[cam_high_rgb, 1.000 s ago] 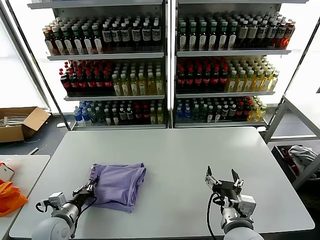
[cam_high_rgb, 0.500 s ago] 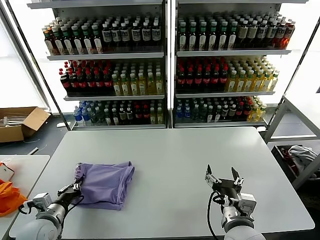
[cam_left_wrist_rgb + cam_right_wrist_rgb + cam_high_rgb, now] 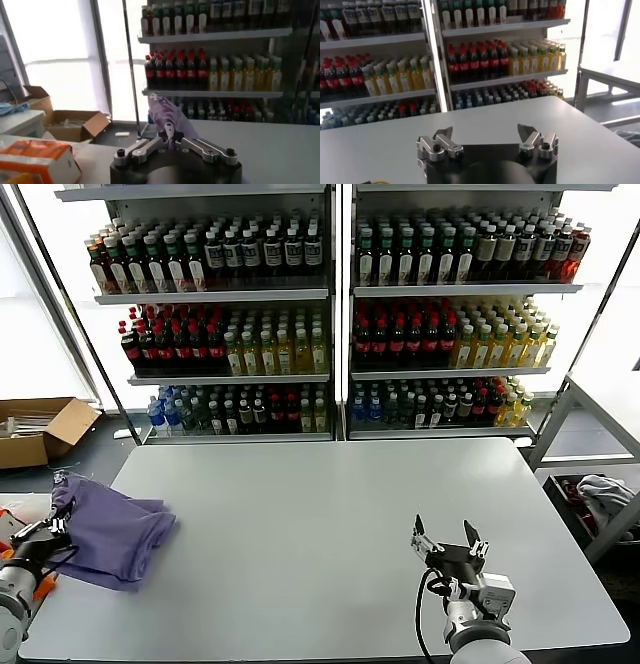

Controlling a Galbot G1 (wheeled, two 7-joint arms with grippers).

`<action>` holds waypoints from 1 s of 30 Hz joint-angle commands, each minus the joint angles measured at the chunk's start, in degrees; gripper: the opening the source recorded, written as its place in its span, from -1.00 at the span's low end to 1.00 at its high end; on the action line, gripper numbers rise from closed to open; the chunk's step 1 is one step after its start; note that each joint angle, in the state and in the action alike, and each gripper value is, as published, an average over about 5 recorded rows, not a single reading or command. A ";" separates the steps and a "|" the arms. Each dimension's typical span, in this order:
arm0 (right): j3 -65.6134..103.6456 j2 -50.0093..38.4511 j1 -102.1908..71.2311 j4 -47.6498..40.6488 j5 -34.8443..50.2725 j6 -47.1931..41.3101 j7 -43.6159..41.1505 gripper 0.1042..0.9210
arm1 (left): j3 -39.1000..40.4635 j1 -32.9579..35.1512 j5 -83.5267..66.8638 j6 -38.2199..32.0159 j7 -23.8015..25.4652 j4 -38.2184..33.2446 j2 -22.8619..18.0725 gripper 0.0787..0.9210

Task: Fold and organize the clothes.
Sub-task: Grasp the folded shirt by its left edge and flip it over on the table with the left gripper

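A folded lavender T-shirt (image 3: 110,529) hangs over the table's left edge, partly off the grey table (image 3: 330,514). My left gripper (image 3: 55,526) is shut on the shirt's left edge, out past the table's left side. In the left wrist view the jaws (image 3: 169,134) are closed on a fold of purple cloth (image 3: 165,112). My right gripper (image 3: 445,536) is open and empty, well above the table near its front right; in the right wrist view its fingers (image 3: 487,136) stand wide apart over bare table.
Shelves of bottles (image 3: 330,314) stand behind the table. A small side table (image 3: 40,519) with an orange package (image 3: 40,155) is at the left. A cardboard box (image 3: 35,429) lies on the floor at the far left. A metal rack (image 3: 600,464) stands at the right.
My left gripper has dragged the folded shirt leftward across the table, from left of centre to the table's left edge. The right arm has not moved.
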 commanded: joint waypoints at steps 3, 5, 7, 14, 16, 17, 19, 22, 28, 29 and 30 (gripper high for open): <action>0.96 0.16 -1.77 0.77 -0.51 0.14 0.07 0.76 | 16.20 2.50 12.92 1.20 -1.03 -16.10 -5.34 -0.93; 1.30 0.39 -2.65 0.83 -1.09 0.29 0.00 0.76 | 25.44 2.51 14.98 1.97 -2.51 -18.14 -8.56 -0.93; 1.42 0.73 -3.53 0.86 -1.90 0.49 -0.08 0.76 | 34.15 1.93 17.38 2.72 -3.61 -18.51 -11.77 -0.93; 0.64 2.85 -4.98 1.14 -4.70 0.30 0.13 0.76 | 51.98 -4.79 24.57 3.07 -4.53 -4.96 -19.84 -0.93; 0.58 3.25 -5.25 1.01 -5.21 0.18 0.18 0.76 | 53.24 -7.35 23.81 3.42 -5.01 -1.87 -20.92 -0.93; 0.61 3.38 -5.42 0.92 -5.38 0.17 0.19 0.76 | 53.62 -8.46 23.74 3.49 -5.09 -0.69 -21.11 -0.93; 0.79 3.62 -5.83 0.72 -5.61 0.22 0.19 0.76 | 54.09 -10.48 23.42 3.49 -5.13 1.46 -21.21 -0.93; 1.13 3.75 -6.25 0.18 -5.81 0.37 0.17 0.76 | 54.03 -12.88 21.60 3.31 -5.34 3.54 -21.32 -0.93; 0.51 3.86 -5.46 -1.61 -6.67 0.27 0.36 0.76 | 53.01 -16.27 11.28 -3.79 -7.75 4.64 -23.22 -0.93; 0.28 3.94 -5.24 -1.83 -6.85 0.21 0.39 0.76 | 52.77 -16.67 8.80 -5.27 -8.36 4.60 -23.65 -0.92; 0.06 4.03 -5.00 -2.14 -7.02 0.16 0.40 0.76 | 52.58 -16.94 6.55 -6.39 -8.89 4.40 -23.99 -0.91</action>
